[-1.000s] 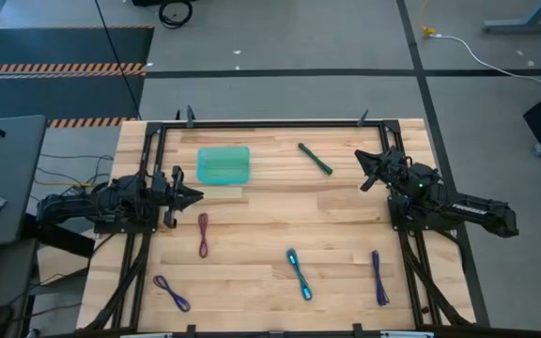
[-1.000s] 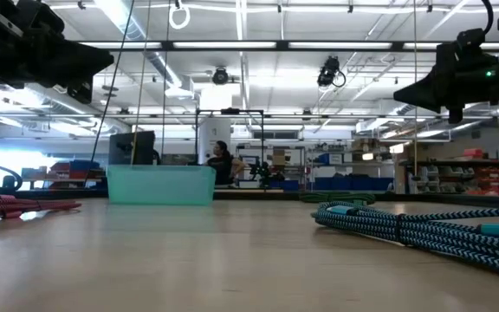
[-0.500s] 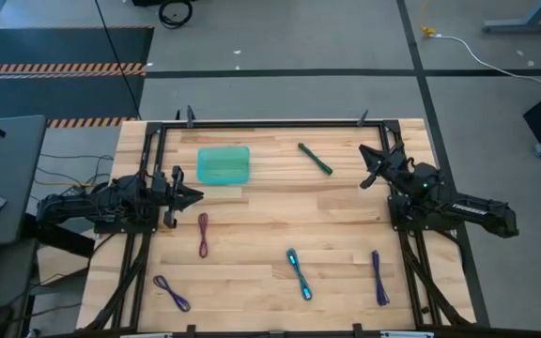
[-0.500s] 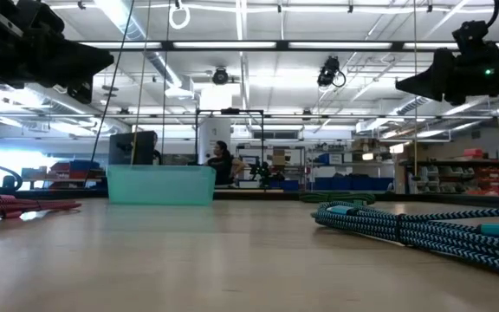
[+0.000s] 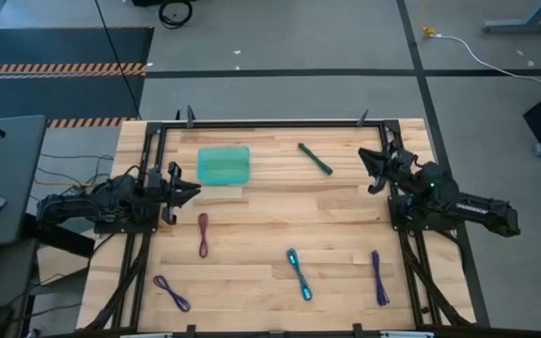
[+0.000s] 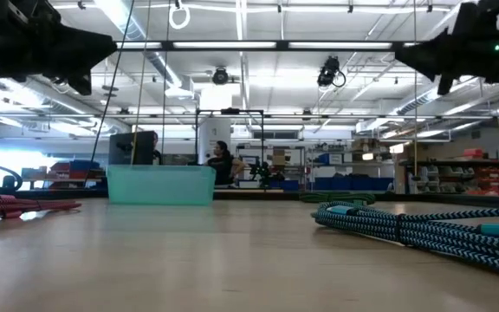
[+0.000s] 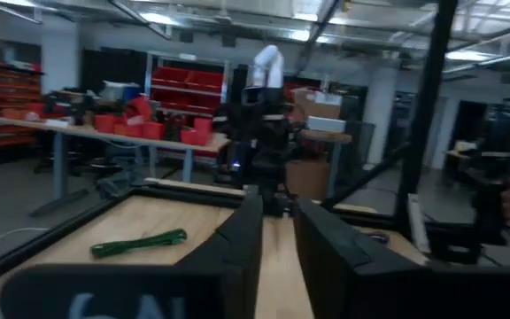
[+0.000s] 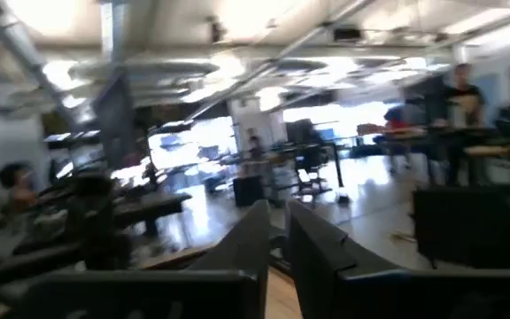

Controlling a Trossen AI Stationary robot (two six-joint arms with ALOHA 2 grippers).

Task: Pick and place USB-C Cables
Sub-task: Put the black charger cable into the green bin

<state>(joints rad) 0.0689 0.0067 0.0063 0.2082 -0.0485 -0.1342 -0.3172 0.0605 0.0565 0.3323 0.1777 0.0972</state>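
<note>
Five cable bundles lie flat on the wooden table: dark green near the far edge, maroon, teal-blue, one purple at the near left and one purple at the near right. The teal-blue bundle lies at the right of the low view's foreground. My left gripper hovers beside the tray, fingers slightly open and empty. My right gripper hangs raised over the table's right side, right of the dark green cable, fingers slightly open and empty.
A translucent teal tray stands at the far left of the table, just beyond my left gripper. A black frame rail runs along the table's far edge. Bare wood lies between the bundles in the middle. People stand in the room beyond.
My right gripper has risen and tipped its fingers upward, shifting slightly toward the table's right edge. My left gripper has lifted a little in the low view. No cable has moved.
</note>
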